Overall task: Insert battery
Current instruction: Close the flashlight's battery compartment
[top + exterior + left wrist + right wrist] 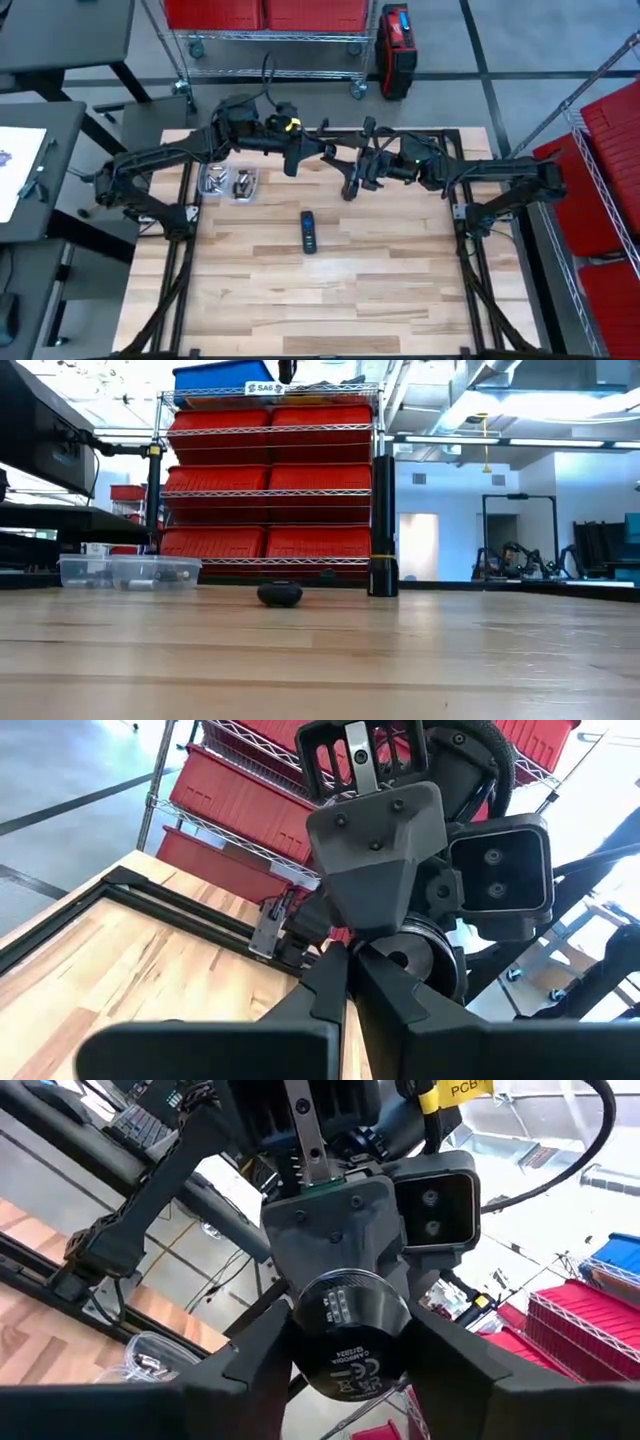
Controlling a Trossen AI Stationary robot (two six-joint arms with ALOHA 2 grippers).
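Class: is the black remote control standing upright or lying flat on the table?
Lying flat: the black remote control rests lengthwise on the wooden table.

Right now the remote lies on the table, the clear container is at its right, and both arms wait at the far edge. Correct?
Not quite. In the high view the clear container sits left of the remote, not right. The remote lies on the table, and both arms wait at the far edge.

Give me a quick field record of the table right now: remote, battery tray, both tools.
remote: black slim remote control lying flat mid-table, untouched
tray: clear plastic container holding small metallic cells, near the table's far left
left tool: raised at the far edge, holding nothing
right tool: raised at the far edge, facing the left one, holding a black round object
table: light wooden tabletop
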